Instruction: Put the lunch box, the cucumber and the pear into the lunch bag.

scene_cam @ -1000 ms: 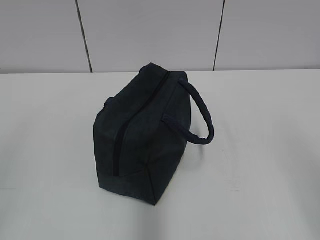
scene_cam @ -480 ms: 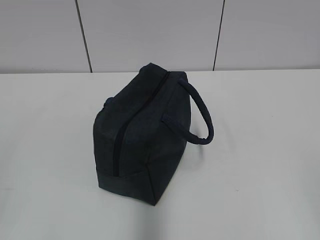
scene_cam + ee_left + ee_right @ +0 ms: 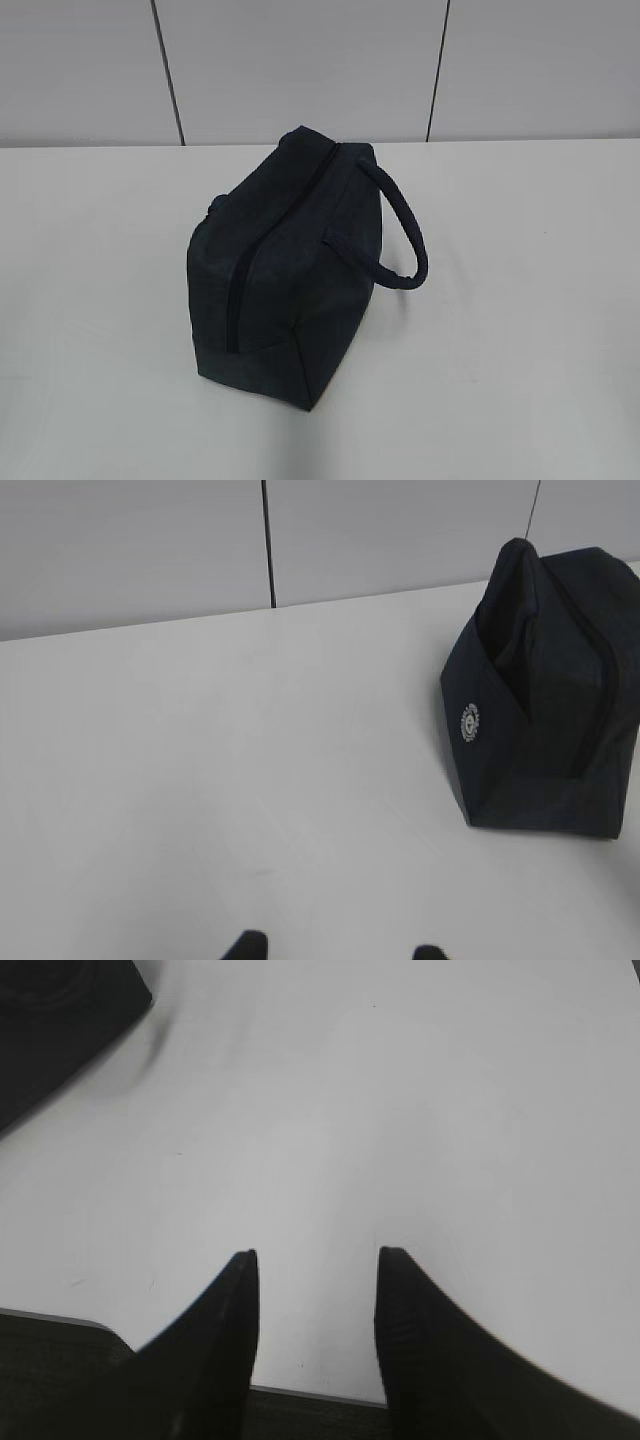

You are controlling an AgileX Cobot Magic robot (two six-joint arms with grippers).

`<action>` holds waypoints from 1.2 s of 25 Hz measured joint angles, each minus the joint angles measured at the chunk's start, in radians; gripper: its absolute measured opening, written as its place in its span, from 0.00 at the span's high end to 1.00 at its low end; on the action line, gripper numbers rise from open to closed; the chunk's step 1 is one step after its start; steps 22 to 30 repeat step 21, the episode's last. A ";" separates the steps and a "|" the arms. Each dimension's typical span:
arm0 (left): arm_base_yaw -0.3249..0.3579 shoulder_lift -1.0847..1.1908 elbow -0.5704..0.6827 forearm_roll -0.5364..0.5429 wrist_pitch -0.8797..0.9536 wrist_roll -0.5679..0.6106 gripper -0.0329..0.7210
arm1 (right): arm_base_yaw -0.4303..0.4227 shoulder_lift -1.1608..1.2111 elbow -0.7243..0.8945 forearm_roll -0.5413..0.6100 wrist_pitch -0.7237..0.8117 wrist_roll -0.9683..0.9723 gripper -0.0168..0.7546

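The dark navy lunch bag [image 3: 285, 265] stands on the white table with its zipper shut along the top and one looped handle [image 3: 400, 235] hanging to the right. It also shows in the left wrist view [image 3: 545, 690] at the right, with a small white round logo on its end. My left gripper [image 3: 338, 948] is open and empty, only its fingertips showing over bare table, left of the bag. My right gripper [image 3: 315, 1258] is open and empty above the table near its front edge, with a bag corner [image 3: 60, 1020] at the upper left. The lunch box, cucumber and pear are out of view.
The white table [image 3: 520, 330] reaches back to a grey panelled wall [image 3: 300, 60]. The table's front edge [image 3: 310, 1395] shows under my right gripper.
Nothing has visibly moved.
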 joint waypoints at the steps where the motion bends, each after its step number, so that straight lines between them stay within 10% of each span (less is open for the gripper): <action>1: 0.000 0.000 0.000 0.000 0.000 0.000 0.60 | 0.000 0.000 0.000 -0.002 0.000 0.002 0.58; 30: 0.000 0.000 0.000 0.000 0.000 0.000 0.60 | 0.000 0.000 0.000 -0.002 -0.004 0.006 0.59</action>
